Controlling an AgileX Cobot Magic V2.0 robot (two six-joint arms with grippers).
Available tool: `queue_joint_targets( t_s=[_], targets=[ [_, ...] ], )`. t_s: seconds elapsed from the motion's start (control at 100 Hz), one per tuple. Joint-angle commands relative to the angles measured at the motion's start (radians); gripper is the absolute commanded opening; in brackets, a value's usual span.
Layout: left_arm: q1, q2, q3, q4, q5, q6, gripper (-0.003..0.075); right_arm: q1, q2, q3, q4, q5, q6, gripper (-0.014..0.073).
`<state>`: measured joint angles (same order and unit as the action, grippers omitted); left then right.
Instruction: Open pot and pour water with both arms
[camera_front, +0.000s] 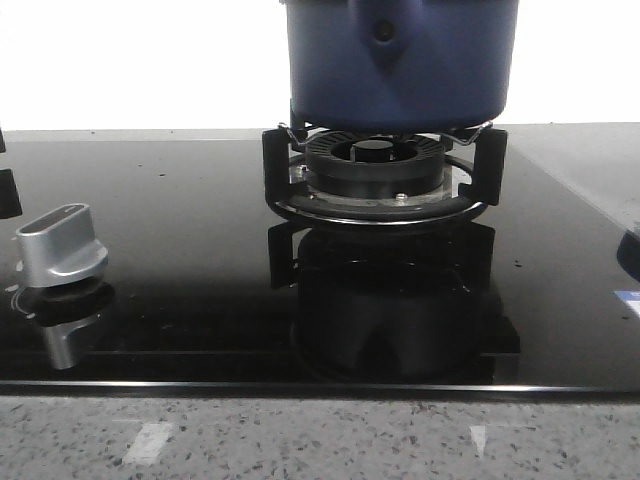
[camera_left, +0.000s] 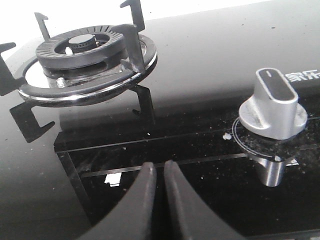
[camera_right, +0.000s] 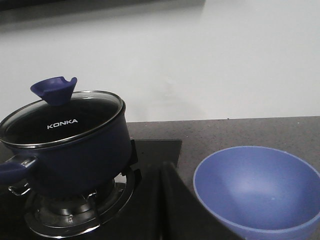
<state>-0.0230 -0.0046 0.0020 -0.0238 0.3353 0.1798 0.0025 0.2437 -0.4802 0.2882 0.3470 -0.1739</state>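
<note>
Navy pot (camera_front: 400, 60) with glass lid (camera_right: 60, 120) on the burner (camera_front: 375, 165), blue bowl (camera_right: 257, 192) nearby, left gripper (camera_left: 159, 172) and right gripper (camera_right: 161, 172) both clenched, grasping nothing

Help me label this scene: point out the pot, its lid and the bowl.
pot (camera_right: 75, 160), right wrist view, on its dark blue side wall.
lid (camera_right: 62, 120), right wrist view, on the glass.
bowl (camera_right: 250, 187), right wrist view, on its inner wall.

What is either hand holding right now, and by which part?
Nothing. Left hand and right hand are both shut and empty; the dark navy-blue round pot sits untouched.
</note>
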Motion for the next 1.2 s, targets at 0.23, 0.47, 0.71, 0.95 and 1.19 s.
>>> queue_joint_targets(
  t_s=[0.23,0.47,0.71,0.95,1.19],
  targets=[
    [0.002,-0.027,0.031,0.0,-0.032,-0.012,-0.002,-0.037,0.002,0.077,0.0,-0.065,-0.013,-0.0068],
    [0.002,-0.027,0.031,0.0,-0.032,-0.012,-0.002,-0.106,-0.082,0.301,0.0,-0.082,-0.013,-0.0068],
    [0.002,-0.027,0.031,0.0,-0.032,-0.012,-0.002,-0.153,-0.237,0.462,0.0,-0.089,-0.013,-0.0068],
    [0.002,-0.027,0.031,0.0,-0.032,-0.012,-0.002,-0.164,-0.274,0.517,0.0,-0.035,-0.013,-0.0068],
    [0.002,-0.027,0.031,0.0,-0.032,-0.012,-0.002,-0.164,-0.274,0.517,0.0,-0.017,-0.013,-0.0068]
  ],
)
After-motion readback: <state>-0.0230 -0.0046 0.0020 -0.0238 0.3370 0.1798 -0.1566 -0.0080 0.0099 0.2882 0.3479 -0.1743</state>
